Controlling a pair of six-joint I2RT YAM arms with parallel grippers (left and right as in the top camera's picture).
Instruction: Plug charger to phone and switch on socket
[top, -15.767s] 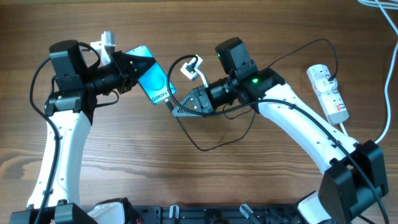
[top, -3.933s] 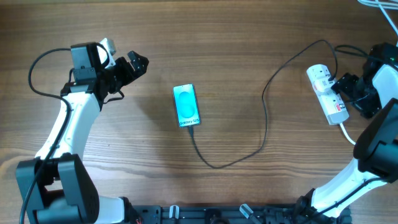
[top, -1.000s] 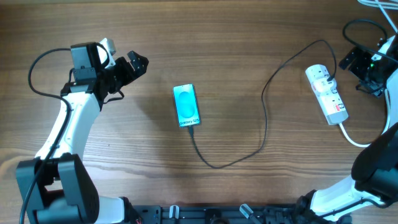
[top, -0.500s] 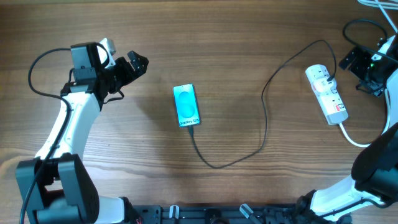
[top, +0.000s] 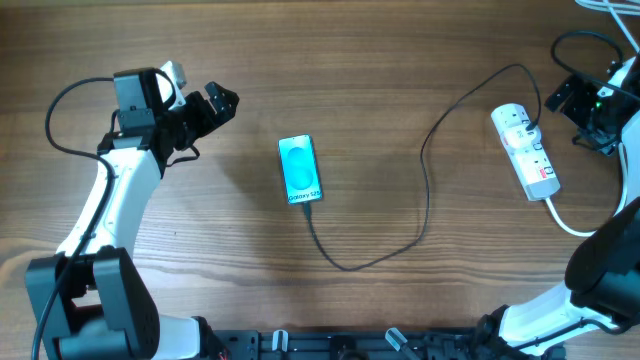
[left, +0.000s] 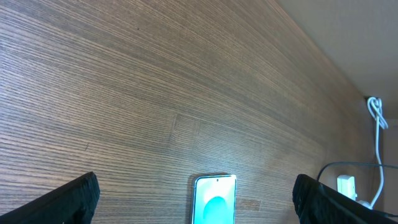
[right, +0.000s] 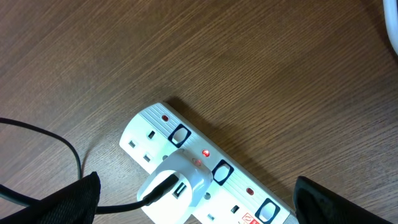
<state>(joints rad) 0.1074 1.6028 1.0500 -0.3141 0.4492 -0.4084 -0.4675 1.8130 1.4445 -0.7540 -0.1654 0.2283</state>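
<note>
Right gripper (top: 572, 115) backed off socket (top: 528, 150), wide open, empty; left gripper (top: 212, 122) likewise, phone (top: 300, 170) well apart.

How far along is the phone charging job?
Looks finished: the charger cable runs into the phone, its plug sits in the power strip, and a red light glows on it. Nothing in hand: left fingers and right fingers stand open, empty. Nothing visibly left.

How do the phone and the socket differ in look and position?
The phone is dark-edged with a bright teal screen; the socket is white with a small red light. The phone lies in the middle, the socket far right and more slanted. The charger meets the phone with its thin end; its white plug sits in the socket. Both lie flat.
</note>
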